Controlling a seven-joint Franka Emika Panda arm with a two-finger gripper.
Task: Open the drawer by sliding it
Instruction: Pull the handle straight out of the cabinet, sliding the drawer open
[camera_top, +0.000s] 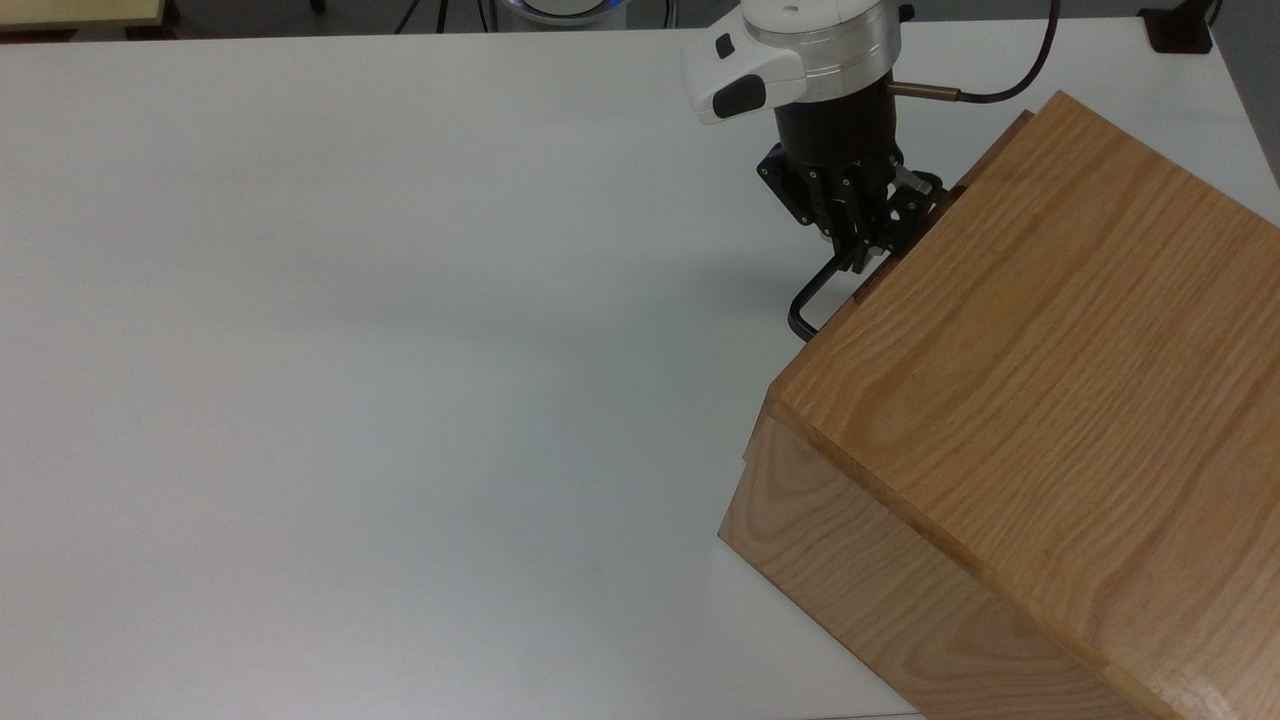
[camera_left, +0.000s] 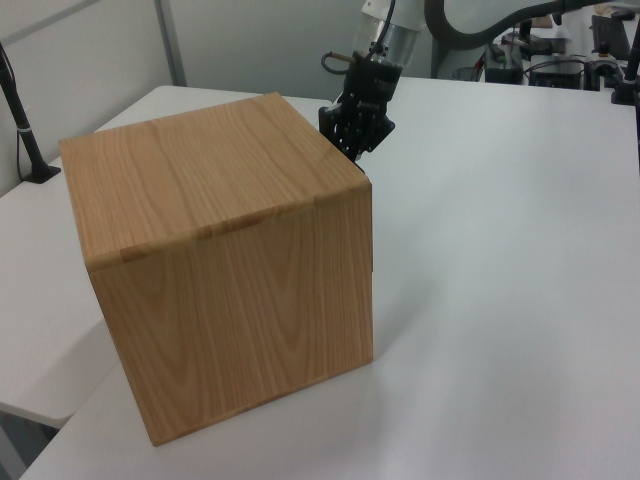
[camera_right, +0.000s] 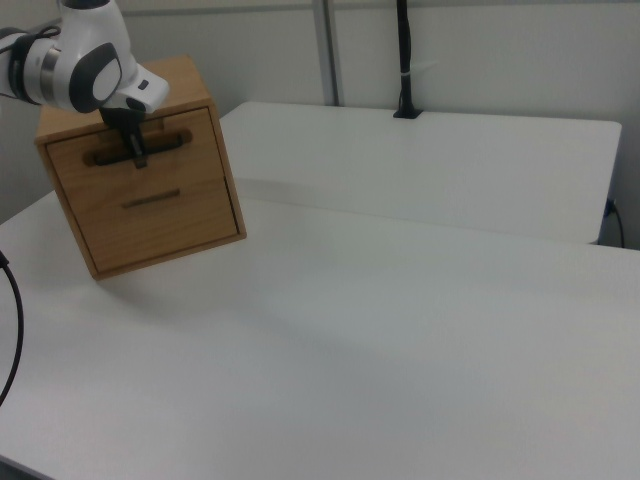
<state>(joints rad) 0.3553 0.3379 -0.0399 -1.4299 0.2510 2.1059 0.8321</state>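
Observation:
The drawer (camera_right: 195, 130) is the upper one in the oak cabinet (camera_top: 1050, 350), seen from the front in the right view. Its long black handle (camera_top: 803, 300) sticks out toward the top view's left. My gripper (camera_top: 862, 258) hangs from above with its fingers shut on the middle of that handle (camera_right: 170, 142). The drawer's front edge (camera_top: 760, 435) juts slightly past the cabinet's face in the top view. In the left view my gripper (camera_left: 352, 140) sits at the cabinet's (camera_left: 220, 260) far top corner, and the drawer front is hidden behind the box.
A second drawer with a thinner handle (camera_right: 150, 200) lies below the first. The cabinet stands near the white table's (camera_top: 400, 350) right edge in the top view. A black post (camera_right: 403, 60) rises at the back in the right view. The arm's cable (camera_top: 1000, 92) loops up toward the top view's upper edge.

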